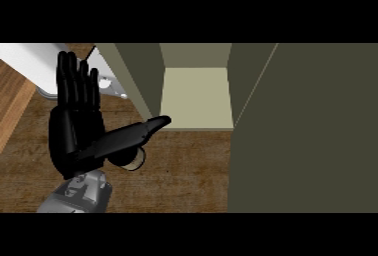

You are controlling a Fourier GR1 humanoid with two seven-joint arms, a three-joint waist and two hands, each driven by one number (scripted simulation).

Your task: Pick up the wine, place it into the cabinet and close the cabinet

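Where the wine is: we cannot say for sure. The only candidate is a small pale round thing on the counter, at about 7 o'clock from the view's centre. It lies tucked under the thumb and is mostly hidden, so we judge it to be the wine rather than see it.
Left hand: at 9 o'clock, flat, fingers straight and pressed side by side pointing to 12 o'clock. The thumb sticks out toward 2 o'clock, its tip at the cabinet's front lip. Nothing is curled round the round thing.
Right hand: we see none of it.
Cabinet: open at 12 o'clock. We see no bottle on its pale shelf.
Door: the broad dark panel filling 3 o'clock, which we take to be the cabinet's door swung open.
Counter: brown wood, running from 6 to 9 o'clock.
White fixture: at 10 o'clock, behind the fingertips. We cannot tell what it is.
Step in hand: by our judgement the wine is not yet in the cabinet and the door is not yet closed.
Risks: a sweep of the flat hand could knock the round thing over or roll it off toward 6 o'clock. A lift without a closed grasp would leave it behind. Closing the door first would shut the wine out. The outstretched thumb could catch on the cabinet's lip.
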